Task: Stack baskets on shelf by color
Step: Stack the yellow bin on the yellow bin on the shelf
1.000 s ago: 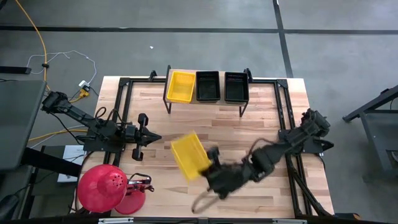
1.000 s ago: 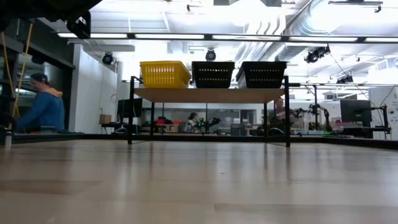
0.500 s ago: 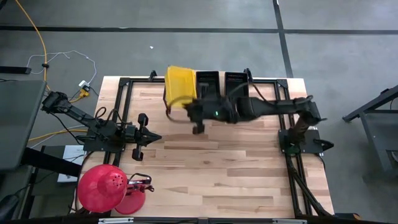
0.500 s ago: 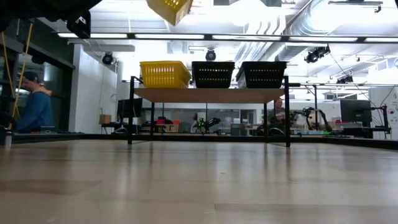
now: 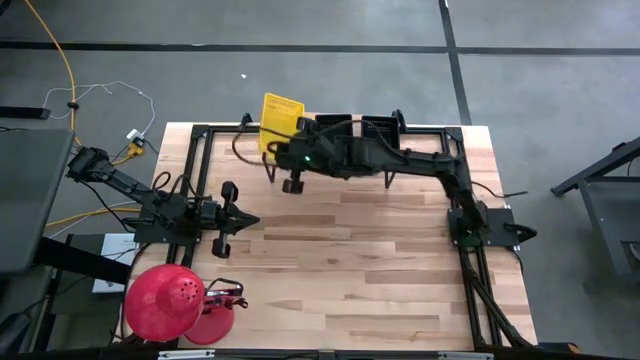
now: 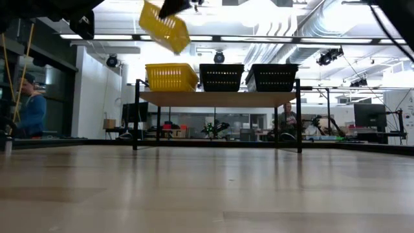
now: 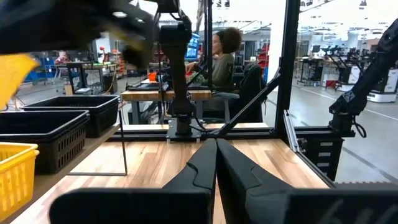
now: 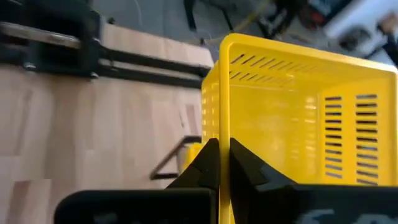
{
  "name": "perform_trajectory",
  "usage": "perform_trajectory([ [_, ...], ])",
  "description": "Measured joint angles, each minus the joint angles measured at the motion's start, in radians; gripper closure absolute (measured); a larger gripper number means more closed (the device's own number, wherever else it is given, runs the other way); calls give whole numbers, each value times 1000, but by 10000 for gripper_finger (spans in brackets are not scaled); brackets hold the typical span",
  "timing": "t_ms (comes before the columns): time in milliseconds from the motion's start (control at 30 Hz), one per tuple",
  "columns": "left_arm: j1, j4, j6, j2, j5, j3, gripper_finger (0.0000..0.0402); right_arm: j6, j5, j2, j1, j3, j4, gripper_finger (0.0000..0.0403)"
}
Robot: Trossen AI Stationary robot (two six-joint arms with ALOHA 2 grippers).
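Observation:
My right gripper (image 5: 292,140) reaches over the left end of the shelf (image 6: 217,98) and is shut on a yellow basket (image 6: 163,26), which tilts in the air above the shelf. A second yellow basket (image 6: 171,76) and two black baskets (image 6: 222,76) (image 6: 272,76) stand in a row on the shelf's plank. In the high view the arm and the held basket (image 5: 282,112) cover most of that row. My left gripper (image 5: 235,222) waits shut near the table's left side, touching nothing. My right gripper pinches one side wall of the yellow basket at its rim (image 8: 222,127), one finger (image 8: 206,158) outside the wall and the other (image 8: 241,160) inside. The basket is lifted clear and tilted, with one end lower, above the shelf's yellow basket.
A red dome-shaped object (image 5: 163,302) sits at the table's near left corner. Black frame rails (image 5: 200,160) run along the table's sides. The wooden tabletop (image 5: 350,270) between shelf and near edge is bare. People sit in the room behind the table (image 7: 224,53).
My right gripper has swung from the table's near middle up and toward the far edge, carrying the yellow basket. The basket has gone from high over the table to above the shelf's left end, tilted. The left arm has kept still.

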Motion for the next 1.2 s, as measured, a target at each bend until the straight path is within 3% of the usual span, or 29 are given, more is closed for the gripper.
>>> perform_trajectory([
  [200, 0, -6, 0, 0, 0, 0, 401, 111, 28, 71, -45, 90, -74, 403],
  [367, 0, -6, 0, 0, 0, 0, 401, 167, 1, 79, -70, 68, -91, 403],
  [1200, 0, -6, 0, 0, -3, 0, 401, 111, -61, 79, -74, 42, -187, 403],
])
